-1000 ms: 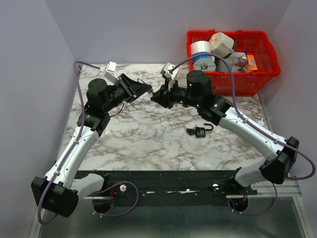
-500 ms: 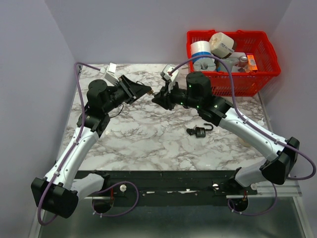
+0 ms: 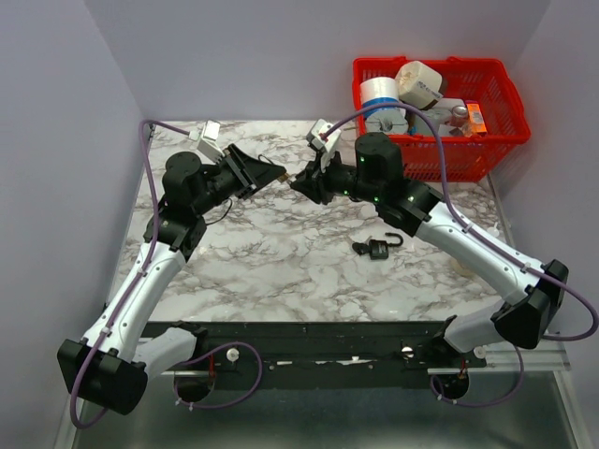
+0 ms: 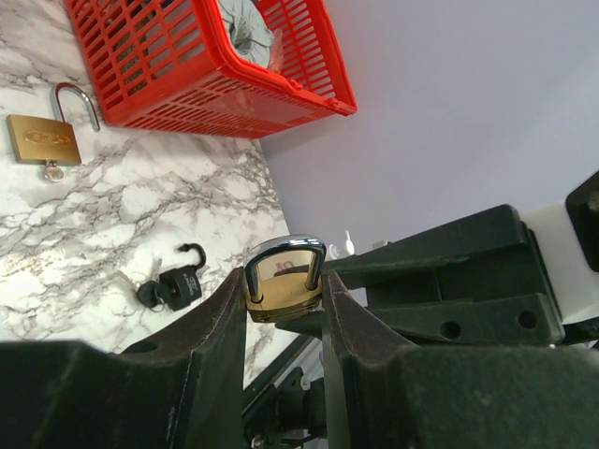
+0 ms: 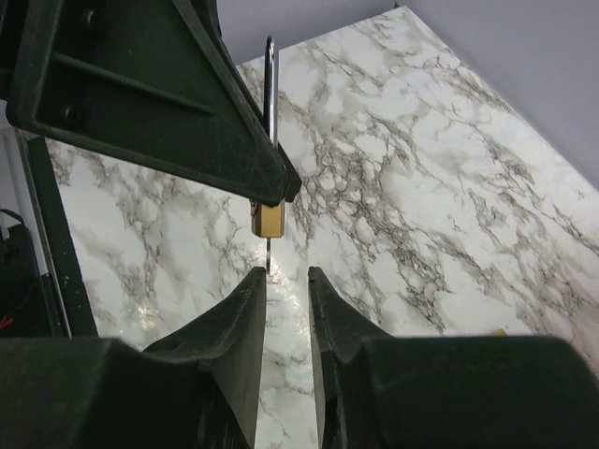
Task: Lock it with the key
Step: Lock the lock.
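My left gripper is shut on a brass padlock and holds it in the air, its steel shackle down in the body. In the right wrist view the same padlock hangs from the left fingers, and a thin metal key blade sticks out of its base. My right gripper faces it tip to tip, jaws slightly apart, with the blade just off its left fingertip and nothing between the pads. The bunch of black-headed keys lies on the table beside a black padlock with an open shackle.
A red basket full of items stands at the far right corner. A second brass padlock, shackle open and a key in its base, lies on the marble near the basket. Walls close in on the left and back.
Both grippers have barely moved, still tip to tip. The left still holds the brass padlock.
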You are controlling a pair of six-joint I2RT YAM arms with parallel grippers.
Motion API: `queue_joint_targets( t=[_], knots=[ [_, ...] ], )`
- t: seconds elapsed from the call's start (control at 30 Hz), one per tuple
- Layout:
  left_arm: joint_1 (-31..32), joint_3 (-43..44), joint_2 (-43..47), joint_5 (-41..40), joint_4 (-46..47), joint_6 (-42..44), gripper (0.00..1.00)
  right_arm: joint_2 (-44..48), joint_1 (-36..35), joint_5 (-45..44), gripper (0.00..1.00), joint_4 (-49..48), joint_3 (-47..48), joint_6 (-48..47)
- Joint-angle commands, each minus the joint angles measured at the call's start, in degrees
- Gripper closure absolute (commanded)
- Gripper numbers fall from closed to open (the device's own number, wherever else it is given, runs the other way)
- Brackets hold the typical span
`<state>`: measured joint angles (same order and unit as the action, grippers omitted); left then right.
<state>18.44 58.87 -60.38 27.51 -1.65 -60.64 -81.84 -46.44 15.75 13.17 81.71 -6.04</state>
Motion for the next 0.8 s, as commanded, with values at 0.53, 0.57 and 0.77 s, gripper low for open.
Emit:
queue_joint_targets(
  t=[0.53,0.57,0.77],
  knots=[
    [0.02,-1.13,0.44,3.08,-0.46,-0.27,1.00,-3.41,0.03,4.91,0.80,-0.60,3.72,-0.99],
    [0.02,-1.21,0.35,3.08,-0.63,-0.27,1.00,-3.41,0.12,4.99,0.82,-0.51,3.63,-1.07],
    [-0.07,-1.39,-0.26,1.59,-2.83,0.00,1.00,-2.62,0.12,4.73,0.99,-0.86,2.75,-1.60]
  ],
)
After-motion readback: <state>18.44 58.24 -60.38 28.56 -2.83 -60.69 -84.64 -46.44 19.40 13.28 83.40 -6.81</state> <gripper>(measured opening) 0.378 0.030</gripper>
